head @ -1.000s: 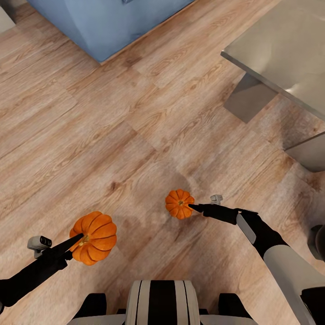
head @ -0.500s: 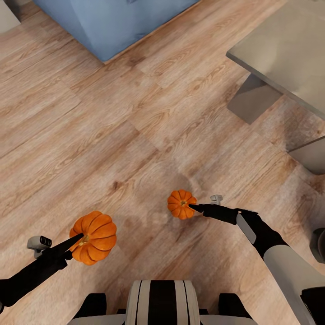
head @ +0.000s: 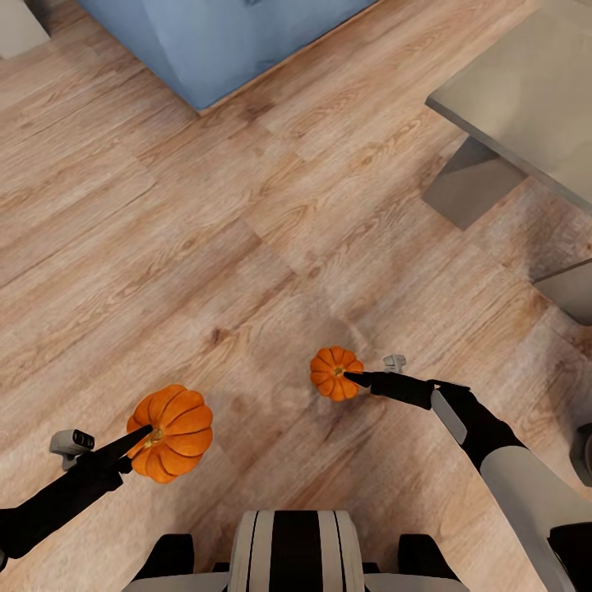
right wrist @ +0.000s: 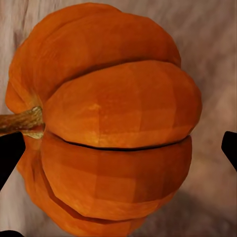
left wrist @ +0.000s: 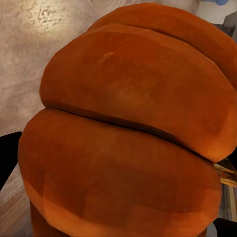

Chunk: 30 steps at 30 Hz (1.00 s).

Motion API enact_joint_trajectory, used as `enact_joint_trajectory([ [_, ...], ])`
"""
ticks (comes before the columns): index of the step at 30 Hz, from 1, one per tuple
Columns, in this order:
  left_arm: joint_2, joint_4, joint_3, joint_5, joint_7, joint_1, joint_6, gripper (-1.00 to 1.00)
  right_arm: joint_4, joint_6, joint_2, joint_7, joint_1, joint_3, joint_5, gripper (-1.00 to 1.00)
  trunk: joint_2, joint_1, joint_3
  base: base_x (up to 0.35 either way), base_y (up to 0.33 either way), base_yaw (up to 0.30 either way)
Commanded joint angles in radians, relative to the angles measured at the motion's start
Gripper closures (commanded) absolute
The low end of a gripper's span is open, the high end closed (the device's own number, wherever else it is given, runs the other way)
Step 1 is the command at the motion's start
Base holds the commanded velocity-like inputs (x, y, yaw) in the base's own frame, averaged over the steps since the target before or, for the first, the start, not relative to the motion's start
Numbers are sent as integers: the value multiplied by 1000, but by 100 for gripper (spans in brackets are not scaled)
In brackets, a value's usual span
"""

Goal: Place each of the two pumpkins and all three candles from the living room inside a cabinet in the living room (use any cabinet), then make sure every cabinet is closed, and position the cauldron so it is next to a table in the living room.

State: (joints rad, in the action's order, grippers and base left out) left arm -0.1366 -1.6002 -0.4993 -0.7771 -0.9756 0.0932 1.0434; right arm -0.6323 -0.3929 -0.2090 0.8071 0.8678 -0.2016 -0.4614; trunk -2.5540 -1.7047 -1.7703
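A bright-orange ribbed pumpkin (head: 170, 432) hangs above the wood floor with my left gripper (head: 140, 436) shut on it; its ribs crowd the left wrist view (left wrist: 128, 123). A second pumpkin (head: 334, 373) looks smaller and lies on the floor, its stem turned sideways (right wrist: 19, 121). My right gripper (head: 350, 377) is open at this pumpkin, with a dark fingertip (right wrist: 10, 150) on either side of it and apart from it. The candles, cabinet and cauldron are out of view.
A blue sofa (head: 222, 41) stands at the back. A grey table (head: 526, 99) with a slab leg (head: 473, 185) is at the back right. A dark rounded object (head: 582, 452) shows at the right edge. My own base (head: 296, 551) is at the bottom.
The whole view has drifted, so sofa, table and floor sit further right. The floor pumpkin now lies closer in between my right fingertips. Left arm and its pumpkin hold the same pose.
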Motion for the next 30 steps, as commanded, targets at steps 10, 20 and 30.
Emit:
enact_joint_trajectory([
  [10, 2, -1, -1, 2, -3, 0, 3, 100, 11, -51, 0, -8, 6, -4, -9, -100, 0, 0, 0, 0, 0, 1],
  [20, 3, -1, -1, 3, -3, 0, 3, 100, 11, -58, 0, -9, 7, -4, -8, -100, 0, 0, 0, 0, 0, 157],
  [30, 4, -1, 10, 4, -3, 0, 3, 100, 12, -58, -1, -9, 7, -2, -12, 100, 0, 0, 0, 0, 0, 84],
])
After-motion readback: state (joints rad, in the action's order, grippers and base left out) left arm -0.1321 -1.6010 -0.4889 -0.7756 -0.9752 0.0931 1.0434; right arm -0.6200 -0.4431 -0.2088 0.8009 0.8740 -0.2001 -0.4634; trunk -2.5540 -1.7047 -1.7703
